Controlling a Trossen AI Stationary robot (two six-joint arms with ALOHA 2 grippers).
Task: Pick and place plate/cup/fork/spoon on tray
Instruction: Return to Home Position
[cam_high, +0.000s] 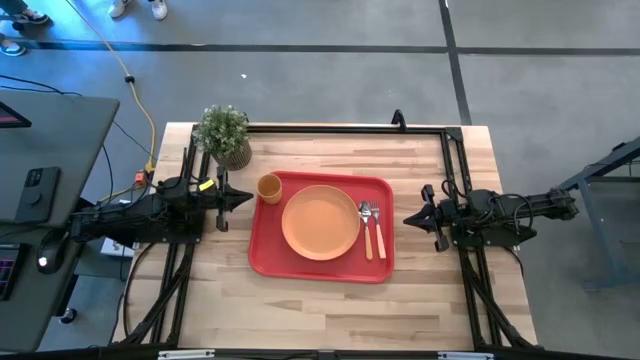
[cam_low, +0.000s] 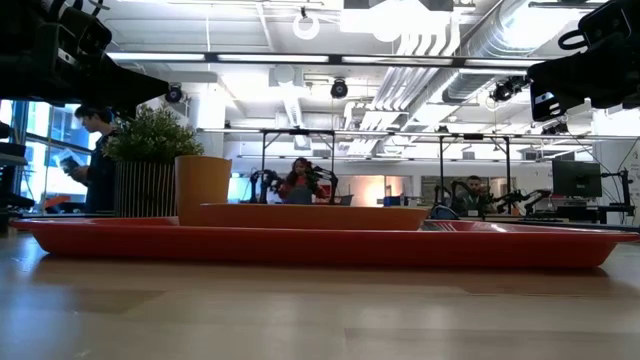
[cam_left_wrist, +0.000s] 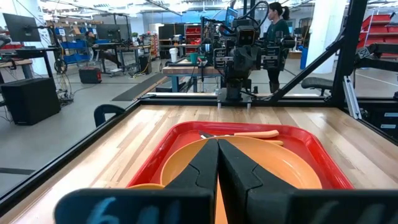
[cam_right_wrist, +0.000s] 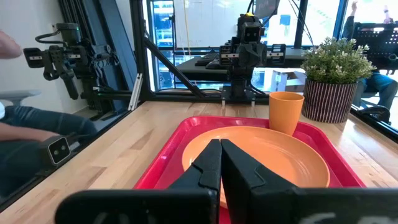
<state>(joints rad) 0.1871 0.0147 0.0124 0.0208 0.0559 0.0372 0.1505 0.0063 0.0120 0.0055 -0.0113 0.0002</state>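
The red tray (cam_high: 268, 250) lies in the middle of the table. On it rest the orange plate (cam_high: 320, 222), the orange cup (cam_high: 269, 187) upright at its far left corner, and the fork (cam_high: 366, 225) and spoon (cam_high: 378, 230) side by side right of the plate. My left gripper (cam_high: 247, 199) is shut and empty, above the table just left of the tray. My right gripper (cam_high: 408, 217) is shut and empty, just right of the tray. The plate (cam_left_wrist: 273, 165) and tray (cam_right_wrist: 165, 158) also show in the wrist views.
A potted green plant (cam_high: 224, 135) stands at the table's far left, behind the cup. A black frame (cam_high: 340, 128) runs along the far edge and both sides. Bare wood lies near the table's front edge (cam_high: 330, 315).
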